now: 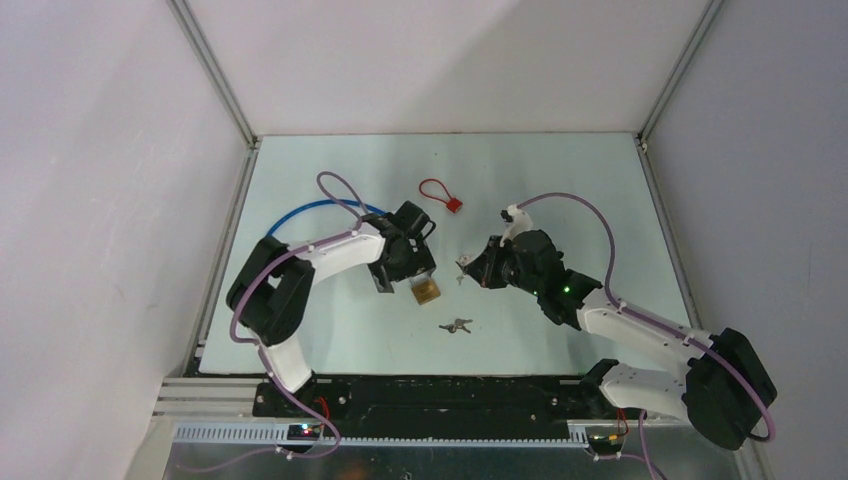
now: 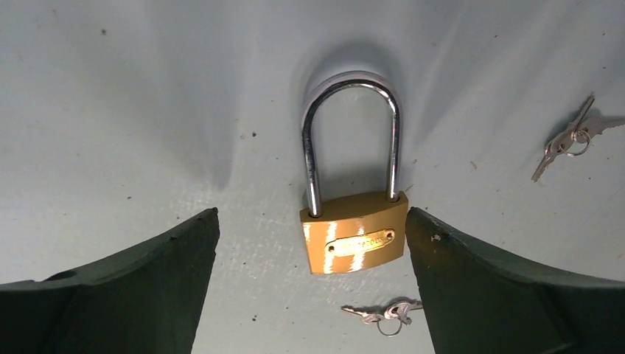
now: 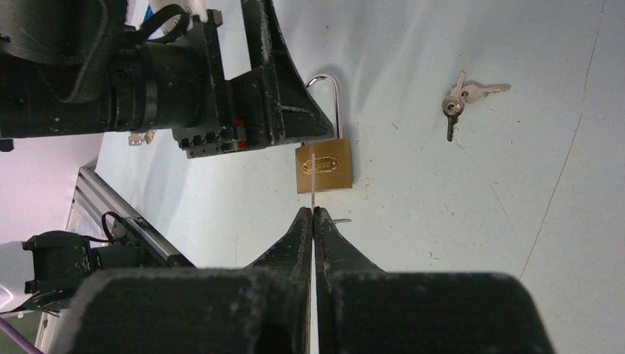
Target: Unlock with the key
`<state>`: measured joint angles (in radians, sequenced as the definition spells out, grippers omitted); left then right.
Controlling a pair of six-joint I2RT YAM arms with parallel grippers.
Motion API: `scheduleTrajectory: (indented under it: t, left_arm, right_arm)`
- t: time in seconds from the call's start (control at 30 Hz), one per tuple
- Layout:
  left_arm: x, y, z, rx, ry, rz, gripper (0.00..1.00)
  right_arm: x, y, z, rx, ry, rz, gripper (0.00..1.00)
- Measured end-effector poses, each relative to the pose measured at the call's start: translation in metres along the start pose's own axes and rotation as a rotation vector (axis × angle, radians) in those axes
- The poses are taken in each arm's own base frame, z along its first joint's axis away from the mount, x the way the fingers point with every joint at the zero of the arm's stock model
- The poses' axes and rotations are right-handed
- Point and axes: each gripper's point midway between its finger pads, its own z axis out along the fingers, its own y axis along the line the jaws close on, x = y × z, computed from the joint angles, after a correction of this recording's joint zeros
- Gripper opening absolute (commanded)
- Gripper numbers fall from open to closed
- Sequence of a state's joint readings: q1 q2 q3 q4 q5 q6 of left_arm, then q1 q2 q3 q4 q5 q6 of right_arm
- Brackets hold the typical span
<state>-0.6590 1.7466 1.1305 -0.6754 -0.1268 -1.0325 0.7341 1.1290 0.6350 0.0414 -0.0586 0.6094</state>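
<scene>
A brass padlock (image 1: pixel 426 291) with a closed silver shackle lies flat on the table. In the left wrist view its body (image 2: pixel 354 241) sits between the spread fingers of my left gripper (image 2: pixel 311 215), and the right finger (image 2: pixel 472 273) is right at the body's edge. My left gripper (image 1: pixel 408 276) is open. My right gripper (image 1: pixel 478 268) is shut on a key (image 3: pixel 313 173). Seen edge-on, the key's blade is held well above the padlock body (image 3: pixel 324 169) and to the right of it.
A loose bunch of keys (image 1: pixel 456 325) lies in front of the padlock and also shows in the right wrist view (image 3: pixel 461 99). A red cable tag (image 1: pixel 441 195) lies further back. The left arm's blue and purple cables loop behind it.
</scene>
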Motion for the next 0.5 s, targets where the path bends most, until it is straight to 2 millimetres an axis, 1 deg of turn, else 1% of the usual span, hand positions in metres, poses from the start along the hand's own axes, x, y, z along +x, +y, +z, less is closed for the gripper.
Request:
scheduleTrajectory:
  t: [0.1,0.2,0.27,0.4,0.5]
  left_arm:
    - [0.004,-0.006,0.004,-0.008,0.010,0.005,1.00]
    - [0.009,-0.011,0.010,-0.017,0.022,0.016,0.97]
    - [0.012,-0.011,0.012,-0.027,0.028,0.017,0.95]
    - [0.014,-0.015,0.014,-0.035,0.036,0.016,0.87]
    - [0.014,-0.015,0.015,-0.053,0.045,0.017,0.85]
  right_arm:
    - [-0.002,0.000,0.000,0.000,-0.005,0.001,0.00]
    - [-0.002,-0.001,0.000,0.002,-0.006,0.002,0.00]
    - [-0.002,-0.001,0.000,0.002,-0.006,0.002,0.00]
    - [-0.002,-0.001,0.000,0.003,-0.007,0.002,0.00]
    - [-0.002,-0.001,-0.001,0.003,-0.008,0.002,0.00]
